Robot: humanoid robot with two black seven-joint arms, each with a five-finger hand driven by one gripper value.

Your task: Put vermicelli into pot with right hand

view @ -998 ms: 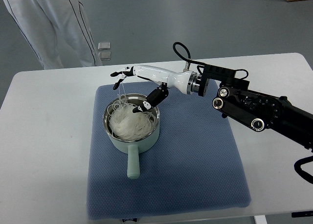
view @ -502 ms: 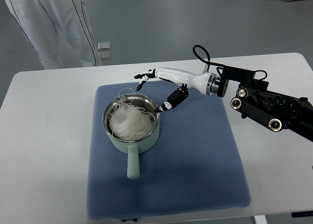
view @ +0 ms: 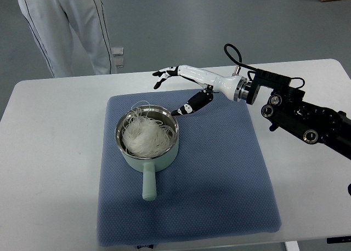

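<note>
A pale green pot (view: 147, 149) with a steel rim sits on the blue mat (view: 219, 174), its handle pointing toward the near edge. White vermicelli (view: 143, 136) fills the pot, a few strands curling over the far rim. My right hand (view: 174, 87) hovers above the mat's far edge, up and to the right of the pot, fingers spread and holding nothing. Its thumb points down toward the pot's rim without touching it. The left arm does not show.
A person in white trousers (view: 66, 26) stands beyond the table's far left corner. The white table (view: 49, 169) surrounds the mat. The black right forearm (view: 299, 117) lies over the table's right side.
The right hand has let go of the vermicelli, which now lies in the pot. The hand has drawn back to the right and away from the pot. The person shifted slightly right.
</note>
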